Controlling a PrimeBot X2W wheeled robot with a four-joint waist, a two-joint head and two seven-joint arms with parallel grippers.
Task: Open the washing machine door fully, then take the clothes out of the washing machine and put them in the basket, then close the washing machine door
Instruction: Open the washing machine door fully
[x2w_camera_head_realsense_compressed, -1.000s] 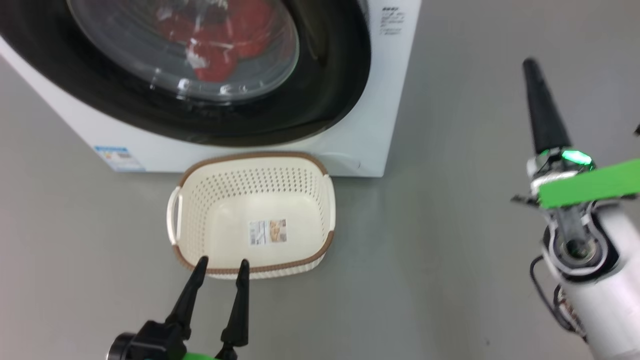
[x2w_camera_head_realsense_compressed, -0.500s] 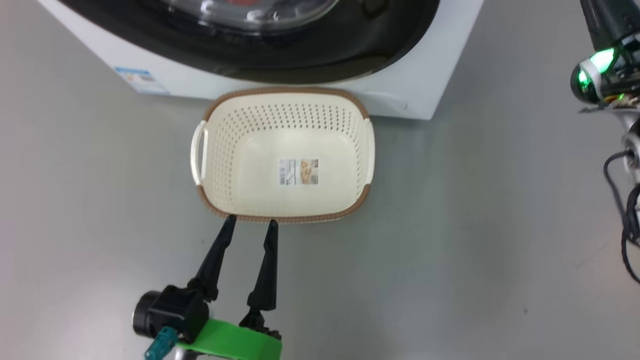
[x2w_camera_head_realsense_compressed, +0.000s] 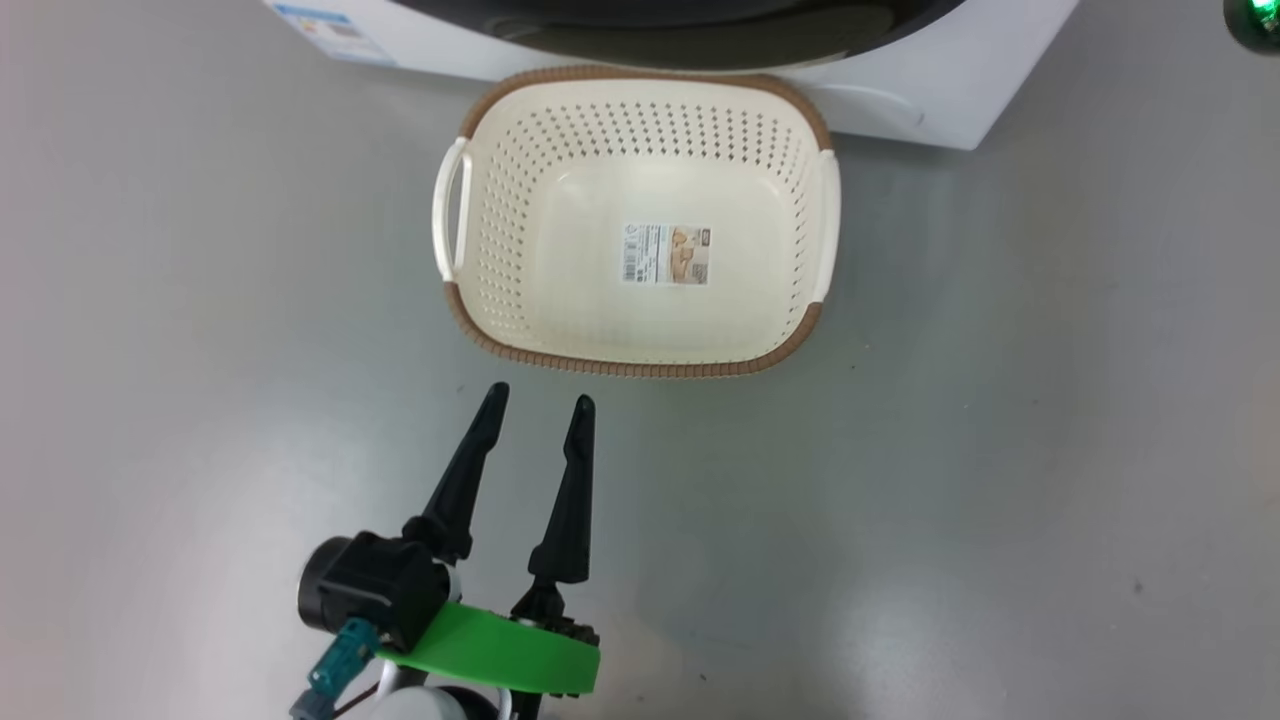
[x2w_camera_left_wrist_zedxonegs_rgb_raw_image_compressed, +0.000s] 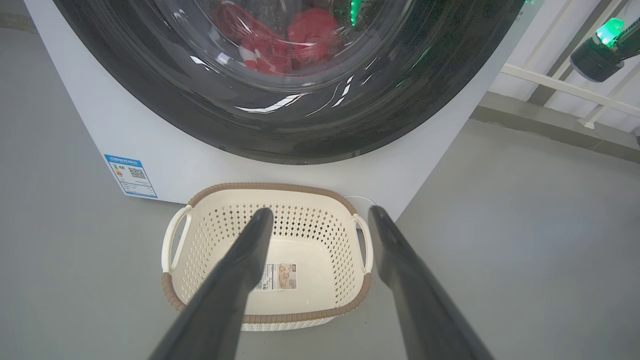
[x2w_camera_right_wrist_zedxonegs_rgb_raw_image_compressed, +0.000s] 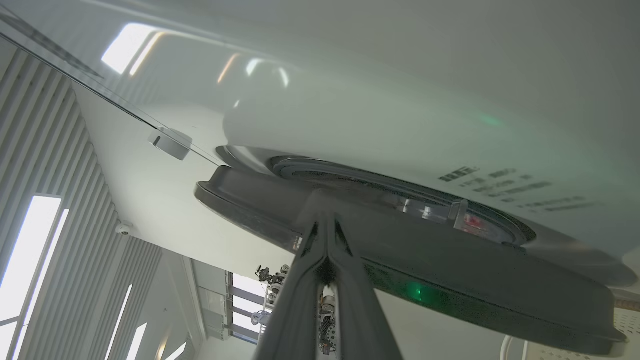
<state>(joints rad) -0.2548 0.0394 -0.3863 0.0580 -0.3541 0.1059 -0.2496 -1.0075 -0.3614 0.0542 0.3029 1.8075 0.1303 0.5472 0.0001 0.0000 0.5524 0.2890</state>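
The cream basket (x2w_camera_head_realsense_compressed: 640, 345) with its brown rim stands empty on the floor against the white washing machine (x2w_camera_head_realsense_compressed: 940, 95). My left gripper (x2w_camera_head_realsense_compressed: 540, 398) hovers open just short of the basket's near rim, holding nothing. In the left wrist view its fingers (x2w_camera_left_wrist_zedxonegs_rgb_raw_image_compressed: 240, 270) frame the basket (x2w_camera_left_wrist_zedxonegs_rgb_raw_image_compressed: 190, 260) below the washing machine door (x2w_camera_left_wrist_zedxonegs_rgb_raw_image_compressed: 280, 135), and red clothes (x2w_camera_left_wrist_zedxonegs_rgb_raw_image_compressed: 305, 35) show behind the glass. In the right wrist view my right gripper (x2w_camera_right_wrist_zedxonegs_rgb_raw_image_compressed: 325, 200) is shut, its tips at the edge of the door's black rim (x2w_camera_right_wrist_zedxonegs_rgb_raw_image_compressed: 450, 280), which stands slightly off the white front.
Grey floor (x2w_camera_head_realsense_compressed: 1000, 450) lies open around the basket and to the right of the machine. A blue sticker (x2w_camera_left_wrist_zedxonegs_rgb_raw_image_compressed: 130, 176) marks the machine's lower left front. A pale wall with a rail (x2w_camera_left_wrist_zedxonegs_rgb_raw_image_compressed: 560, 87) runs behind the machine's right side.
The head camera has tilted down, sliding the whole picture upward and taking the right gripper out past the top right corner. The left gripper's tips now sit short of the basket rim. Both jaws unchanged.
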